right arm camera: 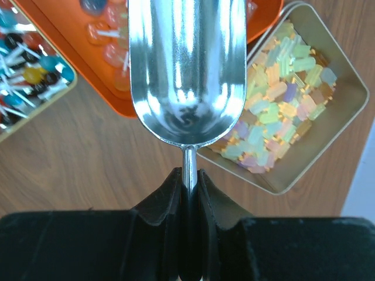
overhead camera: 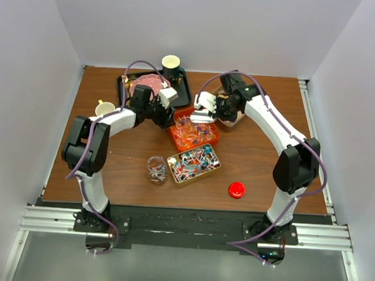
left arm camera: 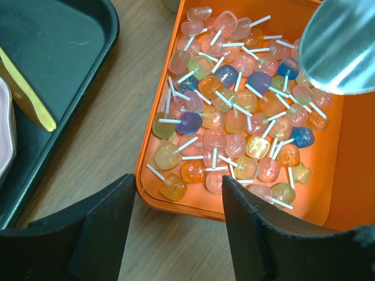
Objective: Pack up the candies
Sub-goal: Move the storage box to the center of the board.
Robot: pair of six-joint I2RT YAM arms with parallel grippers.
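Note:
Pale translucent lollipop candies (left arm camera: pixel 234 111) fill an orange tray (overhead camera: pixel 177 138) at mid-table; its rim also shows in the left wrist view (left arm camera: pixel 149 193). Bright lollipops (overhead camera: pixel 194 162) fill a gold tin (overhead camera: pixel 214 169). Pastel block candies (right arm camera: pixel 281 99) lie in a silver tin (right arm camera: pixel 345 117). My left gripper (left arm camera: pixel 179 202) is open and empty, at the orange tray's back left corner. My right gripper (right arm camera: pixel 188 178) is shut on the handle of a metal scoop (right arm camera: pixel 187 64). The scoop is empty and hangs over the orange tray's edge.
A clear jar (overhead camera: pixel 156 168) stands left of the gold tin. A round red lid (overhead camera: pixel 237 189) lies at the front right. A black tray (overhead camera: pixel 124 85) with a pink item and a dark mug (overhead camera: pixel 171 66) sits at the back. Another cup (overhead camera: pixel 104 108) stands at the left.

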